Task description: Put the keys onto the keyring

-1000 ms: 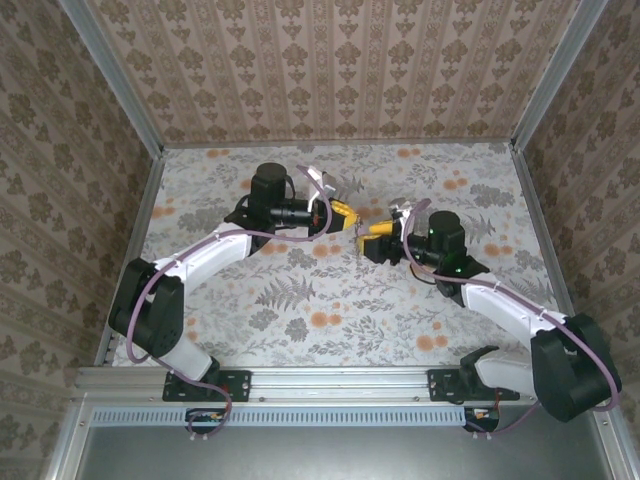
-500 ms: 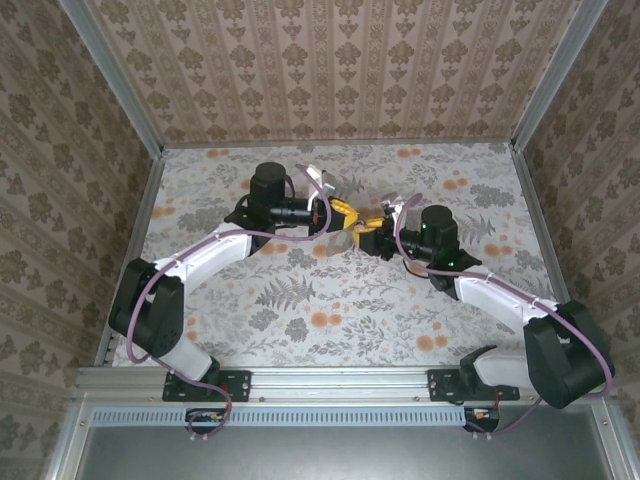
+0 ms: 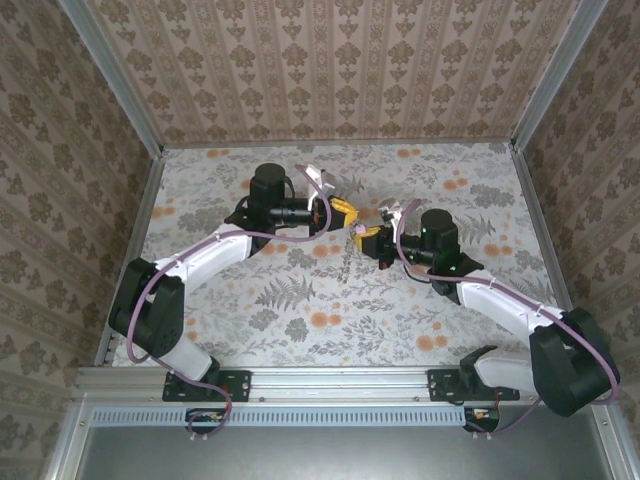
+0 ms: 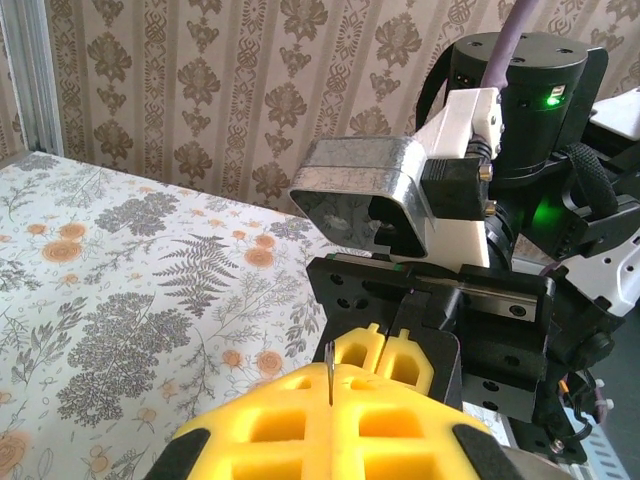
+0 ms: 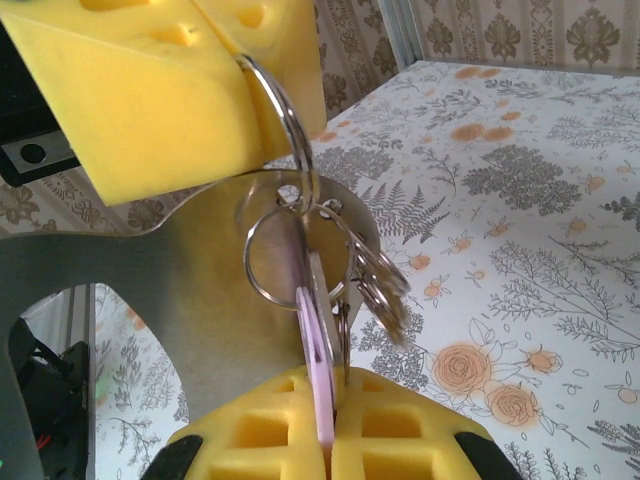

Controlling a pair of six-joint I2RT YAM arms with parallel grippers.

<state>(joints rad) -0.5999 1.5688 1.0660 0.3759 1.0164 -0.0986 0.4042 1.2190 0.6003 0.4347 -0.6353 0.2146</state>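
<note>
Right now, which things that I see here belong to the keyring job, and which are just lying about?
Job: key, pinched by right gripper; keyring, held by left gripper.
Not the job: floral table cover; patterned walls.

Wears white shells over black joints on left arm [image 3: 205, 258] and right arm [image 3: 500, 300]; trails a purple cable [image 4: 513, 18] along each; tops wrists with black cylindrical motors; bears yellow pocketed pads on left pincer [image 4: 330, 395] and right pincer [image 5: 328, 420]; carries grey camera housing [image 4: 365, 190], green light [image 4: 553, 97], screw-dotted black rail [image 4: 450, 290].
</note>
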